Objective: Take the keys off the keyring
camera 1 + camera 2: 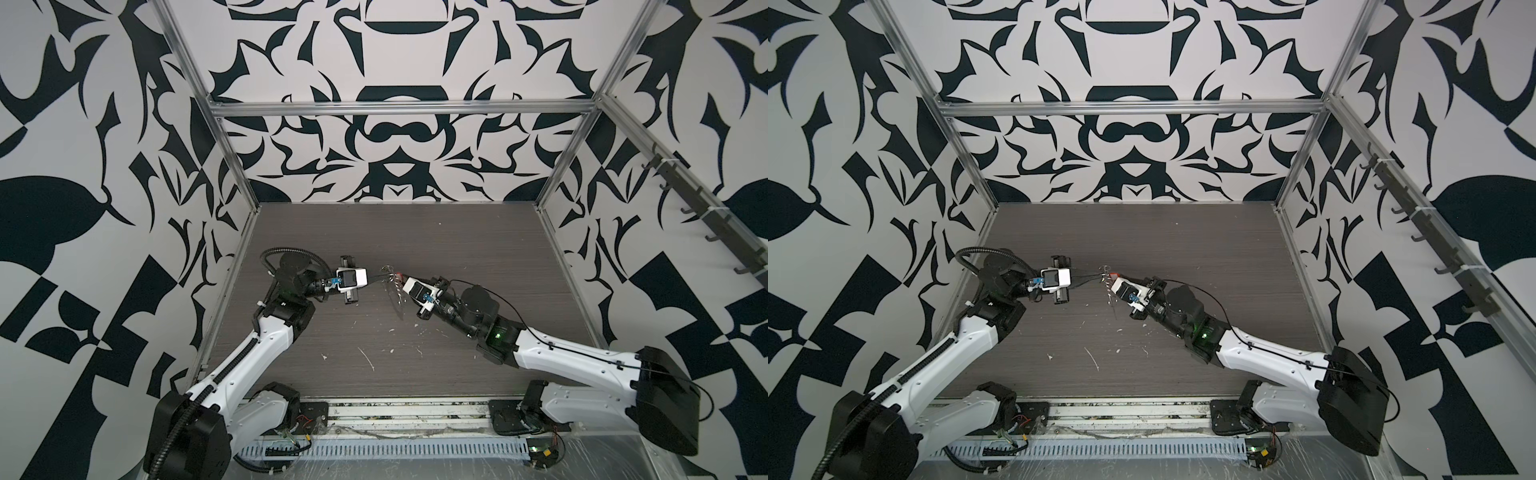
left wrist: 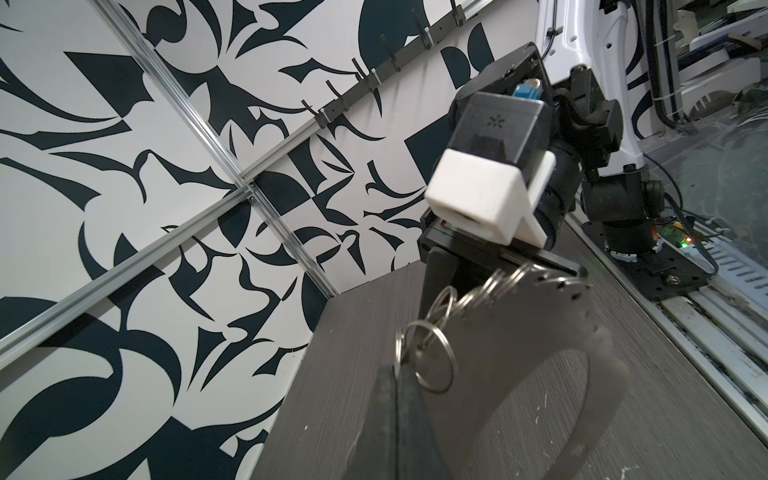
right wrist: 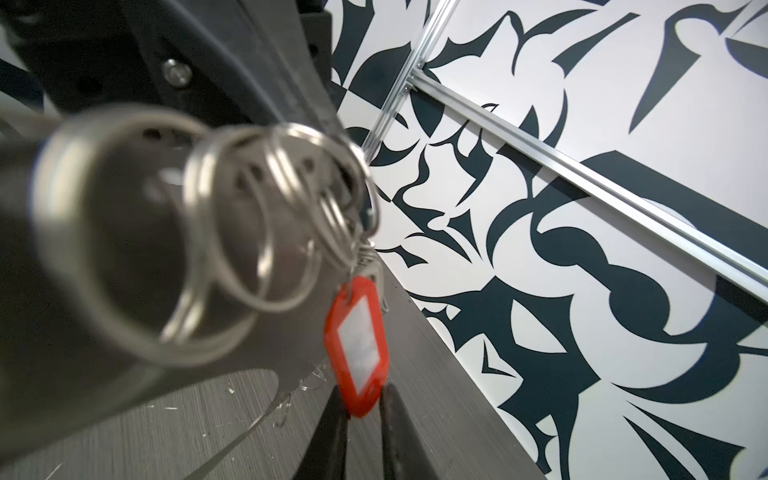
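**A:** status on the keyring job?

**B:** Early. Nothing is off as far as I can see. The whole bunch is in one piece, up in the air over the table (image 1: 415, 232). It's strung between the two arms, centre of both top views.

**A:** left side?

**B:** The left gripper (image 2: 395, 374) is clenched, tips pinching the rim of a split ring (image 2: 451, 359), lower middle of the left wrist frame. From there the linked rings (image 2: 496, 281) run up-frame toward the other arm. Behind them is a grey curved plate (image 2: 540, 324) with small holes along its edge. Can't tell what it is or how it joins the rings.

**A:** and the keys?

**B:** The keys (image 1: 388, 272) are the small silvery cluster between the two sets of tips, just left of the red spot in a top view. They're too small there and blurred in the wrist views, so I can't separate single keys from rings or count them.

**A:** right side?

**B:** The right gripper (image 3: 360, 388) has the lower end of the red tag (image 3: 358, 336) between its jaws. Both fingers sit tight against the tag's edges with no gap visible, so it reads as a grasp on the tag. The tag hangs off the ring cluster.

**A:** what's left?

**B:** All of it, I'd judge. Every key has to be worked round its ring and off. Neither gripper is on a key right now: one is on a ring, the other on the tag.

**A:** containers?

**B:** None in view, so no tray or bowl for freed keys. I see no loose key lying on the table, only pale scuffs (image 1: 368, 359) in the lower middle of the top views.
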